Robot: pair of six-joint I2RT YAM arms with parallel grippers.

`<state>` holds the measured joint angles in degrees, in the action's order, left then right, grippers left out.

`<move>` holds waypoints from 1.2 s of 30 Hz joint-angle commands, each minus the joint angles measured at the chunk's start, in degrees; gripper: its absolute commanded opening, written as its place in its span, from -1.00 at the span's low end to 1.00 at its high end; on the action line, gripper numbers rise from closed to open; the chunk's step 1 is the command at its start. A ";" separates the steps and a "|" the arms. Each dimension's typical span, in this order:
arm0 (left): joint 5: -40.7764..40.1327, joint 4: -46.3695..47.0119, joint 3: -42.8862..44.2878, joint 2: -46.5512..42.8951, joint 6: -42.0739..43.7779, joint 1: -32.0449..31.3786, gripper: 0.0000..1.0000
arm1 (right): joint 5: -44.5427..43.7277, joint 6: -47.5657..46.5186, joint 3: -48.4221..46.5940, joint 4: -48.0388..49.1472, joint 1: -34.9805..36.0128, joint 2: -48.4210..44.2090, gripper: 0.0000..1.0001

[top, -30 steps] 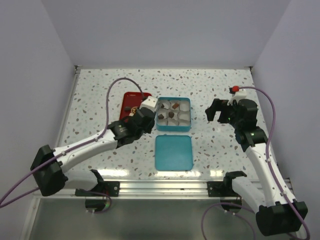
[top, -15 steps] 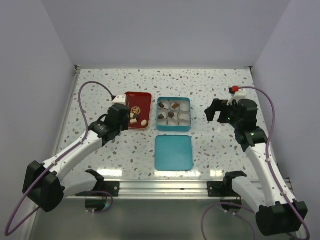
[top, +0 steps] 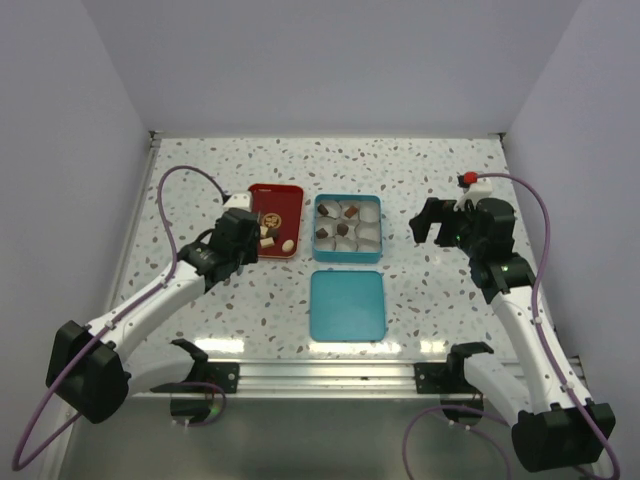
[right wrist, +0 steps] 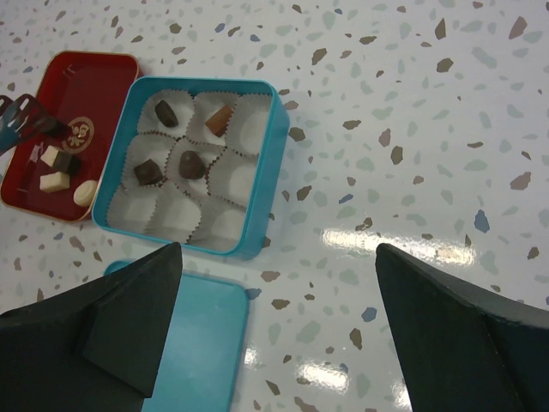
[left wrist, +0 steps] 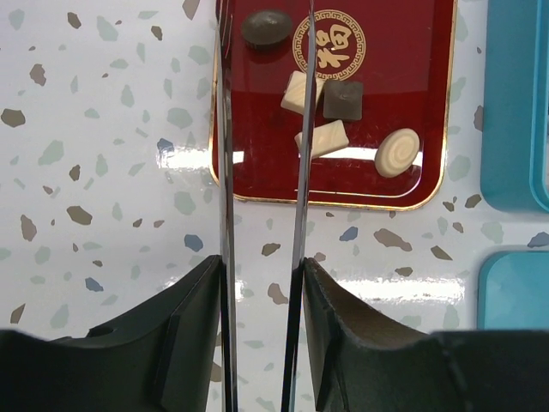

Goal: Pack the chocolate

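When your left gripper point(top: 256, 233) swung off the tin point(right wrist: 257, 215) a second back, it went straight to the tray point(left wrist: 257, 184). It settled over the tray's left edge and barely shifted in the last half second. Its thin fingers point(left wrist: 225, 129) stood apart with nothing pinched between them. A dark piece point(left wrist: 266, 27) lay in the gap near their tips, untouched as far as I could tell. That read to me as one drop-off finished and the next pick being lined up.

The chocolate point(right wrist: 190, 163) was split between two places. Four pieces sat in paper cups point(right wrist: 225, 225) toward the tin's far left corner, and five cups were bare. Five more waited on the tray: the dark piece, a dark square point(left wrist: 343, 99), two cream bars point(left wrist: 302, 90) and a cream swirl point(left wrist: 400, 152). By my count you were a bit under halfway.

Your right gripper point(right wrist: 279, 253) had not moved; it hung spread wide and empty to the right of the tin. The lid point(top: 347, 305) lay flat just in front of the tin, not yet needed.
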<state>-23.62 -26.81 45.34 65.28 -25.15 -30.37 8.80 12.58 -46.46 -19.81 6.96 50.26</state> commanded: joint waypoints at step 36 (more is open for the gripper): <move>2.35 2.64 0.97 -1.28 2.38 1.28 -0.48 | 0.96 -0.19 -0.21 0.83 -0.11 -0.25 0.97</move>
<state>-22.13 -25.21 42.96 67.99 -24.38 -29.58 8.78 12.58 -46.46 -19.81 6.96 50.24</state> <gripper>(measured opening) 0.369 0.986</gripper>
